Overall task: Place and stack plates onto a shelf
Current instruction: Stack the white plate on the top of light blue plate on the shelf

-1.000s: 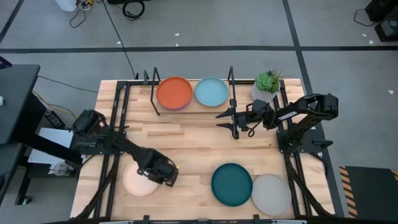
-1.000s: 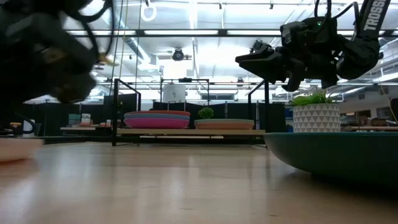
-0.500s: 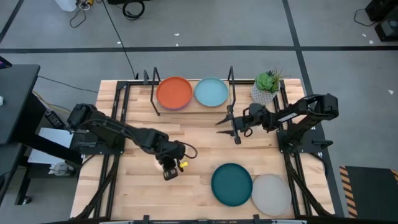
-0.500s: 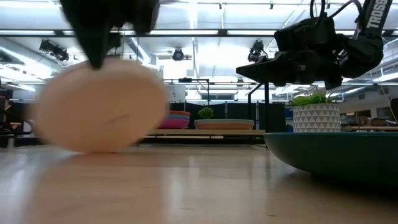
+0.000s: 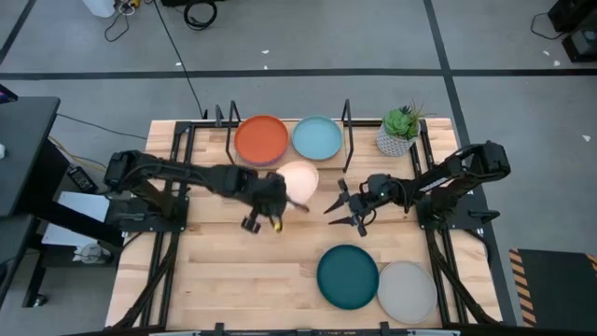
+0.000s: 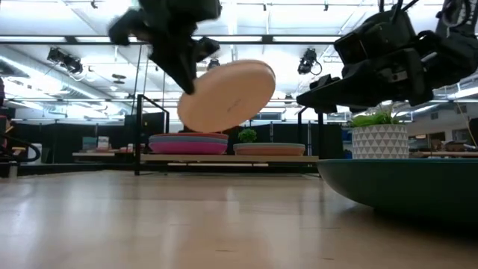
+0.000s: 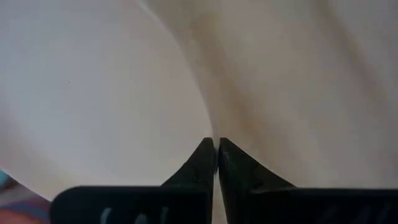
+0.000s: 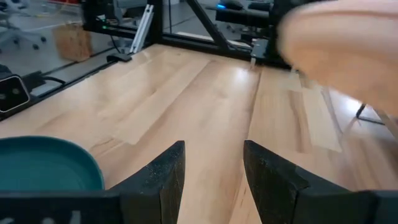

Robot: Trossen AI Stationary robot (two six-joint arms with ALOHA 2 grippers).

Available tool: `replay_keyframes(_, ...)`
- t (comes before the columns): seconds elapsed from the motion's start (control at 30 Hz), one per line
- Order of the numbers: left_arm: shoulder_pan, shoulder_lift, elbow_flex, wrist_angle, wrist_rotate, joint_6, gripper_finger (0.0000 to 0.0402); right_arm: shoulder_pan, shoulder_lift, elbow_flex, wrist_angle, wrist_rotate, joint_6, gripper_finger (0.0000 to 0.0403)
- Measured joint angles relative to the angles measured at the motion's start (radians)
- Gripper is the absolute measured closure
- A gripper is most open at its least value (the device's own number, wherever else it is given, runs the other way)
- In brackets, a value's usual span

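- Above mid-table, just in front of the shelf (image 5: 289, 154), my left gripper (image 5: 280, 198) carries the cream plate (image 5: 298, 180) in the air, tilted; the wrist view shows its fingers (image 7: 205, 163) pinched tight on the plate's rim.
- From the low view, the cream plate (image 6: 226, 96) hangs clear of the tabletop, higher than the stacks on the shelf behind it.
- On the shelf's left half I see the orange plate (image 5: 261, 139) topping a stack; the low view shows magenta and blue edges beneath it. The light blue plate (image 5: 317, 138) tops the right half, with a tan edge under it in the low view.
- Black upright frames close both shelf ends; the right frame (image 5: 347, 131) stands between the light blue plate and the plant (image 5: 401, 130).
- My right gripper (image 5: 340, 209) hovers off the table, right of the cream plate and near it, fingers (image 8: 165, 174) part open and holding nothing. It points toward the left arm, and the cream plate (image 8: 339, 46) shows in the top right corner of its wrist view.
- Near the front edge lie the teal plate (image 5: 347, 275) and the grey plate (image 5: 407, 291), touching or nearly so; I cannot tell which. The teal plate (image 6: 399, 187) bulks large at the low view's right.
- Bare table (image 5: 205, 271) lies front left.
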Motion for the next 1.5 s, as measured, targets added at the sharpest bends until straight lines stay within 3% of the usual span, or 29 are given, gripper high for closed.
replay_keyframes(0.3, 0.181, 0.033, 0.000, 0.142, -0.048, 0.283, 0.0388, 0.110, 0.000, -0.001, 0.008, 0.164, 0.012, 0.0234)
replay_keyframes(0.47, 0.239, 0.053, -0.001, 0.161, -0.061, 0.392, 0.0388, 0.146, -0.004, -0.006, 0.008, 0.238, 0.014, 0.0234)
replay_keyframes(0.63, 0.259, 0.063, -0.002, 0.290, -0.070, 0.505, 0.0388, 0.170, -0.005, -0.012, 0.006, 0.279, 0.028, 0.0234)
replay_keyframes(0.87, 0.342, 0.064, 0.000, 0.386, -0.054, 0.551, 0.0388, 0.209, -0.005, -0.014, -0.016, 0.335, 0.064, 0.0234)
replay_keyframes(1.13, 0.373, 0.167, 0.000, 0.589, -0.038, 0.619, 0.0382, 0.270, -0.005, -0.014, -0.016, 0.421, 0.079, 0.0234)
replay_keyframes(1.3, 0.377, 0.226, -0.001, 0.598, -0.045, 0.716, 0.0383, 0.296, -0.005, -0.014, -0.017, 0.448, 0.075, 0.0234)
replay_keyframes(1.5, 0.379, 0.257, -0.002, 0.579, -0.041, 0.714, 0.0383, 0.301, -0.005, -0.014, -0.016, 0.450, 0.062, 0.0234)
